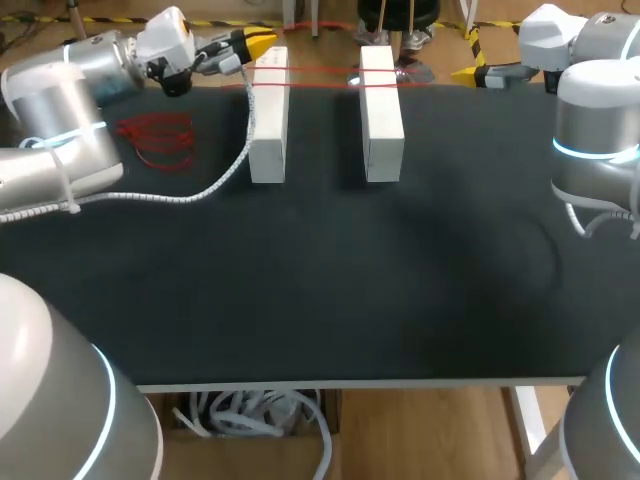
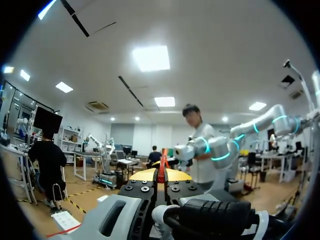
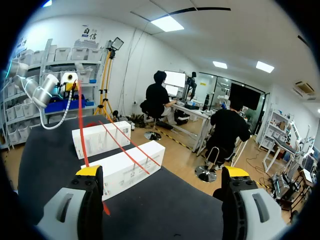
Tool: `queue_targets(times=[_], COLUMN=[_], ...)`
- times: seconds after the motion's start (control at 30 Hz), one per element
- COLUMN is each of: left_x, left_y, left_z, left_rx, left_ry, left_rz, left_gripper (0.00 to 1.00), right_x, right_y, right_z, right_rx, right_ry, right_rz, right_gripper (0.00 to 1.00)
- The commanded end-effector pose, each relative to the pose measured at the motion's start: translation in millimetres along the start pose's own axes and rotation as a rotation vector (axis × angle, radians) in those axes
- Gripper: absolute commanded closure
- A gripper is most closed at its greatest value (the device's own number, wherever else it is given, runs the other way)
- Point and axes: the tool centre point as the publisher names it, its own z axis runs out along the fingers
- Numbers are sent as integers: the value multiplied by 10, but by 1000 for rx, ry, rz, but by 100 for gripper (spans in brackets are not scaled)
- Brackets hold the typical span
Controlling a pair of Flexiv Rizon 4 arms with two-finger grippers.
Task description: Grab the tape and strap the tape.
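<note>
Taut tape (image 1: 320,85) across gap between blocks (image 1: 268,120)

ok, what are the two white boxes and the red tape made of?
White boxes: likely cardboard, matte, crisp edges, faint print. Red tape: thin flexible strap, plastic or fabric unclear; taut across the boxes, loose loops on the table.

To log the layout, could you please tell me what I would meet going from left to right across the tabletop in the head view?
In order: loose red tape coil → left white block → right white block → right arm. The left arm overlaps the coil and the first block, so it is left out.
</note>
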Motion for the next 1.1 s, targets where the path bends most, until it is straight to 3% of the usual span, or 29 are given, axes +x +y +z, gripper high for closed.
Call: queue_targets(times=[0.03,0.63,1.1], left_x=[31,154,148], left_y=[-5,-69,-72], left_z=[112,454,486], left_rx=[12,69,75], left_ry=[-19,-35,-51], left_rz=[-1,22,33], left_gripper=[100,100,100], right_x=[0,0,0], right_y=[-1,-1,-1], right_z=[-2,-2,-2], right_rx=[-1,-1,-1], right_ry=[1,1,1], right_rz=[0,0,0], right_gripper=[0,0,0])
